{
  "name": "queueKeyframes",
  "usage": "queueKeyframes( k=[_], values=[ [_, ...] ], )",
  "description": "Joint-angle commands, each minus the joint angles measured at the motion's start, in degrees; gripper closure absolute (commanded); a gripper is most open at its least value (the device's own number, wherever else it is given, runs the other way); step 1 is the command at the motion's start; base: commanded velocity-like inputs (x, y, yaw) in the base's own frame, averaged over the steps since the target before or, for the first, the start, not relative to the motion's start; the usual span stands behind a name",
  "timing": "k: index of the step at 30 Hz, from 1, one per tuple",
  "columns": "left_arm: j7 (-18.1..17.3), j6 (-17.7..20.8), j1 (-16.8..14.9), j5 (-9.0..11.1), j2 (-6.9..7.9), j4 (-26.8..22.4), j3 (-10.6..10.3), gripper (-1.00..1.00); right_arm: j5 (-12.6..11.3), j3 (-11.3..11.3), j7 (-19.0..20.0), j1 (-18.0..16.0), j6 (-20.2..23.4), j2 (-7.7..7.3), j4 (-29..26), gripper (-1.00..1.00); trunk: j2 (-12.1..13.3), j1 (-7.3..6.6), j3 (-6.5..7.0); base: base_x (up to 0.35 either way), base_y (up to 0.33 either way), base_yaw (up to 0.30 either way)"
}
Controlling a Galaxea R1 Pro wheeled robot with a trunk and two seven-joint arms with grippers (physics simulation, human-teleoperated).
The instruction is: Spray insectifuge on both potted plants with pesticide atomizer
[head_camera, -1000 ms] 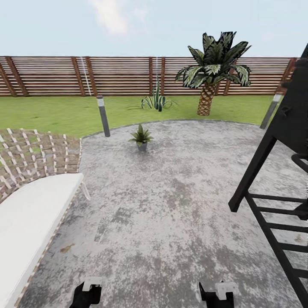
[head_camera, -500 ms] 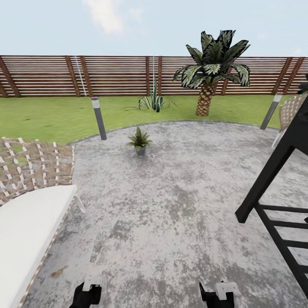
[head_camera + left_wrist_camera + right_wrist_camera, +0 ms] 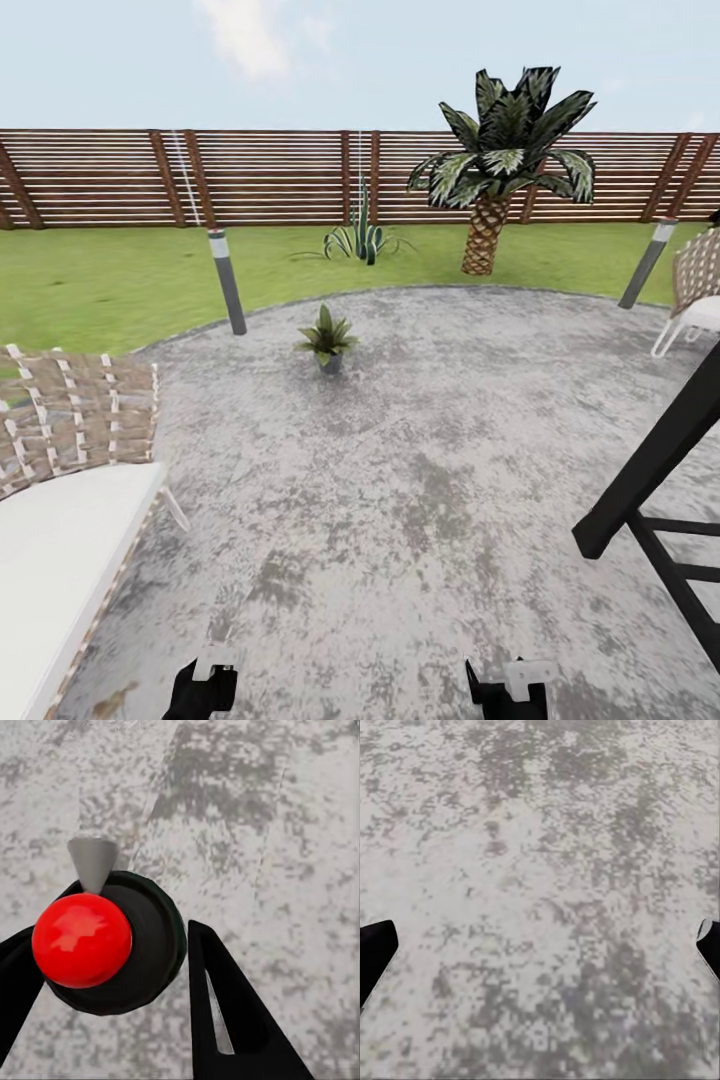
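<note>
Head view: the left gripper (image 3: 203, 688) and the right gripper (image 3: 508, 690), both black with white tips, sit at the near edge above the round grey speckled paving (image 3: 420, 470).

One small potted plant (image 3: 326, 340), a rosette of pointed green leaves in a little grey pot, stands on the paving well ahead of both grippers, nearer the left one's line. A grey bollard light (image 3: 227, 279) stands beyond it and to its left, at the lawn edge. A second grey bollard light (image 3: 648, 262) stands far ahead of the right gripper.

The green lawn (image 3: 120, 275), a striped spiky agave (image 3: 357, 240), a palm (image 3: 500, 160) and the brown slatted wood fence (image 3: 260, 175) lie farther off. A wicker bench with a white cushion (image 3: 60, 500) sits left of the left gripper. A black slatted frame (image 3: 660, 500) sits right of the right gripper.

Left wrist view: the pesticide atomizer (image 3: 120, 941), a dark round body with a red ball top and a grey cone nozzle, is pinched between the left gripper's black fingers (image 3: 232, 1012).

Right wrist view: the right gripper's fingers (image 3: 375, 952) are spread wide over bare paving.
</note>
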Motion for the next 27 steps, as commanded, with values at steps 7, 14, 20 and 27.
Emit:
queueKeyframes(
  k=[7,14,20,27],
  values=[
    [0.17,-0.21,-0.04,-0.55,0.02,0.06,0.31,1.00,-0.28,0.38,0.05,-0.03,-0.16,0.01,0.05,-1.00,-0.02,0.02,-0.05,0.337,0.000,0.000],
    [0.17,-0.21,-0.04,-0.58,-0.02,0.06,0.31,1.00,-0.28,0.38,0.05,-0.03,-0.16,0.01,0.05,-1.00,-0.02,0.02,-0.05,0.337,0.000,0.000],
    [0.17,-0.21,-0.04,-0.57,0.05,0.06,0.31,1.00,-0.28,0.38,0.04,-0.03,-0.16,0.01,0.05,-1.00,-0.02,0.02,-0.05,0.337,0.000,0.000],
    [0.17,-0.21,-0.04,-0.57,0.02,0.06,0.31,1.00,-0.28,0.38,0.05,-0.03,-0.17,0.01,0.05,-1.00,-0.02,0.02,-0.05,0.337,0.000,0.000]
  ],
)
